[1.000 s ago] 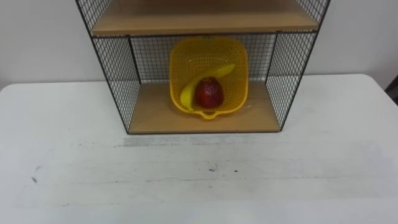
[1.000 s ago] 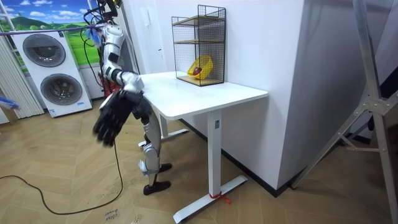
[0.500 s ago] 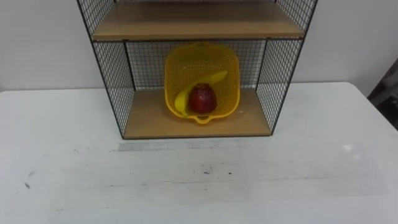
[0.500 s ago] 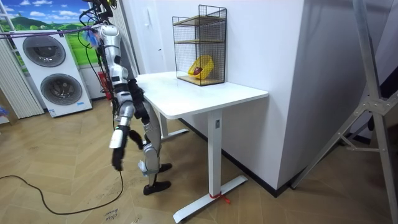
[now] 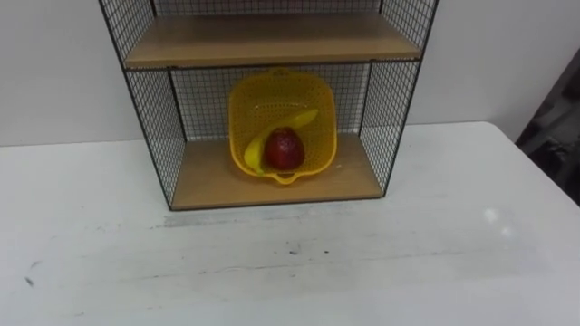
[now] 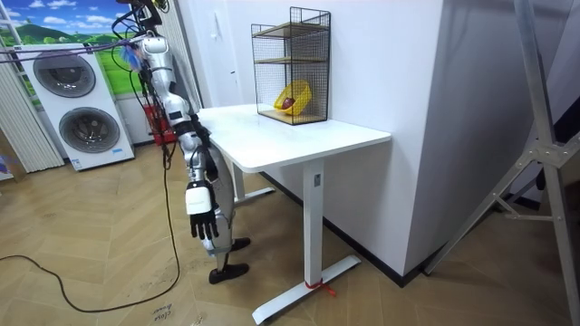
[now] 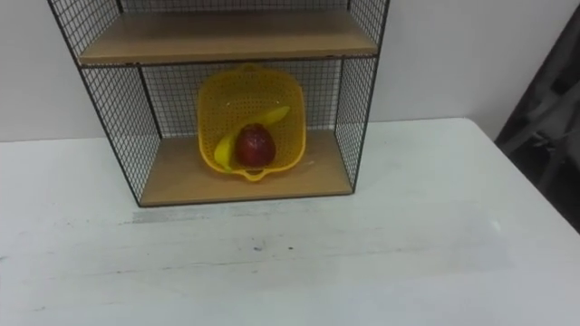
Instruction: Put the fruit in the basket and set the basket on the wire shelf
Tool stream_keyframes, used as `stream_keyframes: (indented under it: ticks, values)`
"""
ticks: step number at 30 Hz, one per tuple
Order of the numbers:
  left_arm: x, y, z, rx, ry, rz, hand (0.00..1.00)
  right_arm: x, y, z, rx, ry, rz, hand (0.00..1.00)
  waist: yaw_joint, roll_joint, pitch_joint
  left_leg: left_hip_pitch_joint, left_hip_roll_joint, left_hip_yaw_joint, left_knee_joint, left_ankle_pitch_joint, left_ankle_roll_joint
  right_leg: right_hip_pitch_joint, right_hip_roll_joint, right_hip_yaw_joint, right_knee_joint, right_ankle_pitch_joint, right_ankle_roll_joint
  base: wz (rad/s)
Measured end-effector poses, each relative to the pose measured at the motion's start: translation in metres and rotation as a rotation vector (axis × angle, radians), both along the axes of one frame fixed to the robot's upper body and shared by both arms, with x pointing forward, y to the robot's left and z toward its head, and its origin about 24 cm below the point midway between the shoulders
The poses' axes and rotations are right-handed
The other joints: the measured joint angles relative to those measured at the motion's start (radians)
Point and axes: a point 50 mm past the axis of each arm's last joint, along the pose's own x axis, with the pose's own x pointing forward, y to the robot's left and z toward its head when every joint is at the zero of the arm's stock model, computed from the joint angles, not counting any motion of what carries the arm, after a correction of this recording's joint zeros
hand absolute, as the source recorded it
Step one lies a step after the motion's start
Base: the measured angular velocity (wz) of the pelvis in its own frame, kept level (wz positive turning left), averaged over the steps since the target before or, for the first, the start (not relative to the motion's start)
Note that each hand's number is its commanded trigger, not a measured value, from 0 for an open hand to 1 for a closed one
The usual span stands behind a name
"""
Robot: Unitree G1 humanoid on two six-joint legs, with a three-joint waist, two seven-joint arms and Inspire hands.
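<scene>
A yellow perforated basket (image 5: 281, 109) leans tilted against the back mesh on the lower board of the black wire shelf (image 5: 272, 186). A red apple (image 5: 284, 148) and a yellow banana (image 5: 256, 150) lie inside it. The shelf stands at the far side of the white table (image 5: 272, 272). In the room view the basket (image 6: 295, 94) shows inside the shelf (image 6: 290, 63). I stand at the table's end on the room view's left, facing the shelf. My right hand (image 6: 201, 213) hangs open beside my leg, well away from the basket.
The shelf's upper wooden board (image 5: 272, 41) is bare. A dark object (image 5: 555, 127) shows past the table's right edge. Two washing machines (image 6: 63, 100) stand behind me, and wooden floor lies around the table.
My right arm has dropped from a raised, outstretched pose to hang at my side. The eye view has shifted, so the shelf sits further left; basket and fruit have not moved.
</scene>
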Motion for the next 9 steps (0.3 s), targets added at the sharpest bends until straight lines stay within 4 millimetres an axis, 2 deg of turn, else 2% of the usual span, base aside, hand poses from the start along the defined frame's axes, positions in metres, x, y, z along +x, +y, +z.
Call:
stream_keyframes:
  ticks: [6,9]
  values:
    - [0.002,-0.011,-0.003,-0.018,0.038,-0.115,0.00,0.028,0.015,-0.006,0.069,0.011,0.249,0.00,0.013,-0.001,0.0014,-0.001,0.001,0.004,0.000,0.000,0.000,-0.002,0.002,0.000,-0.001,0.002,0.001,0.00]
    - [0.001,-0.015,-0.004,-0.036,0.057,-0.140,0.00,0.031,0.020,-0.007,0.105,0.018,0.308,0.00,0.013,0.000,0.0025,0.004,0.001,0.004,0.000,0.000,0.001,0.003,0.005,0.001,-0.001,0.003,0.000,0.00]
